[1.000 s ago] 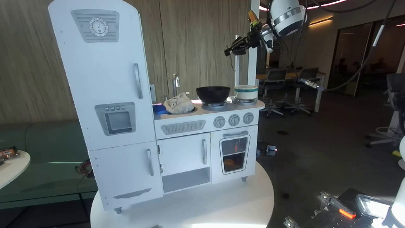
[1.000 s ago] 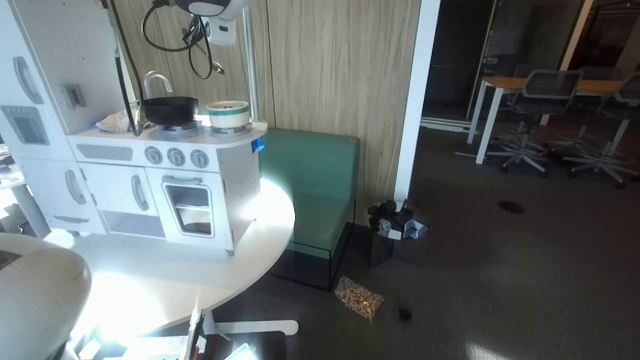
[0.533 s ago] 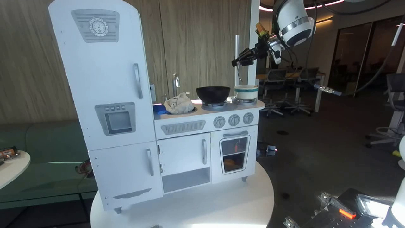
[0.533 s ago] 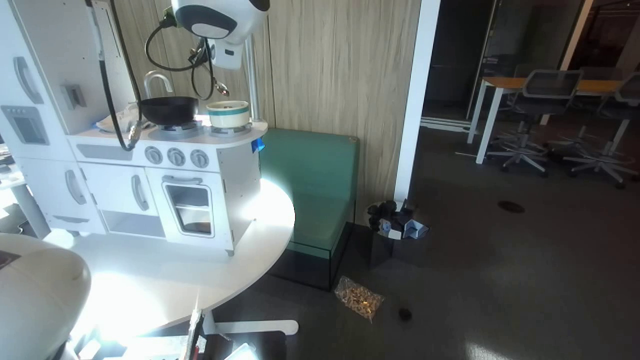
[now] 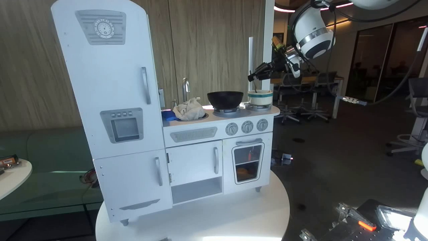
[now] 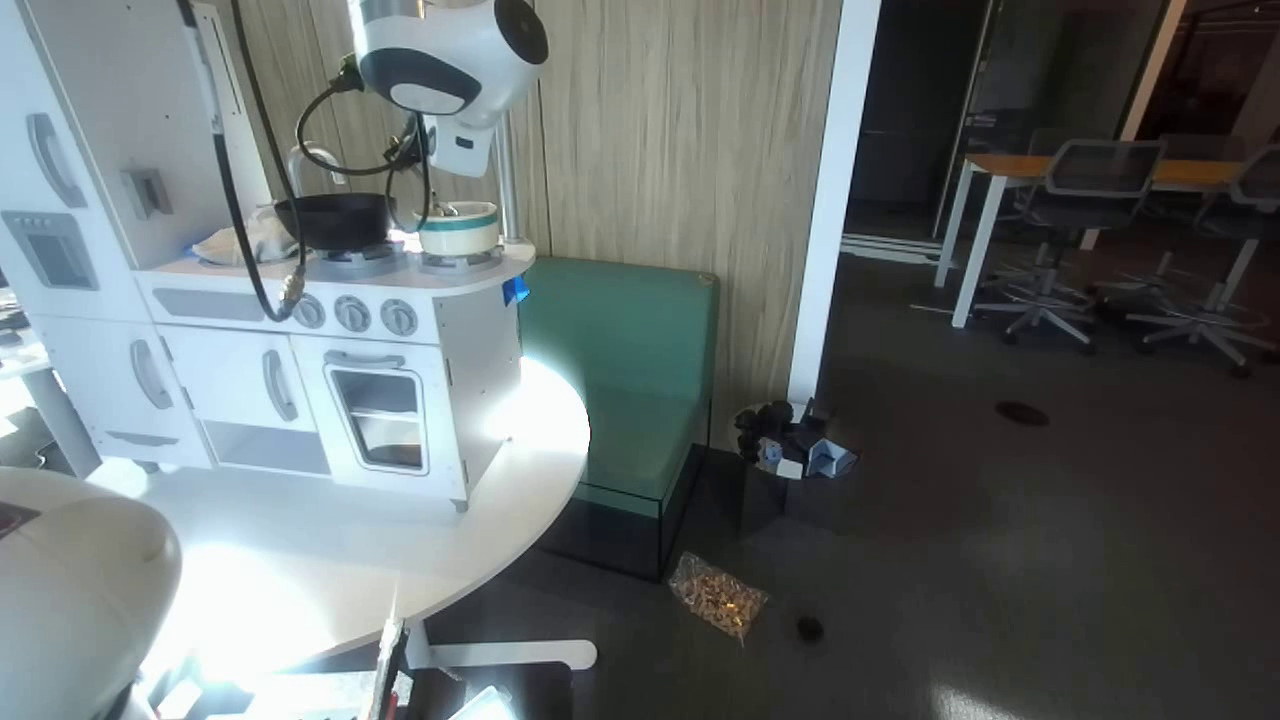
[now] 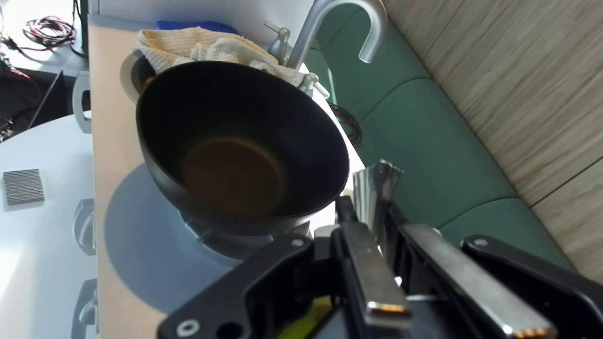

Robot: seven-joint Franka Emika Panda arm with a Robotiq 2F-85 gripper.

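White table (image 6: 460, 530): you are getting blown-out glare toward its near edge and on its right edge in an exterior view.
Floor (image 6: 960, 480): lying dim beyond that right edge.
Ceiling strip (image 5: 283, 10): glowing pink, high behind the right edge.
Wok (image 7: 231, 169): lying in deep shadow inside, in your wrist view.
Gripper (image 7: 371, 212): looking blurred up close, its silver utensil (image 7: 370, 188) catching highlights.
Play kitchen (image 5: 194, 160): showing evenly lit and fairly sharp for you.
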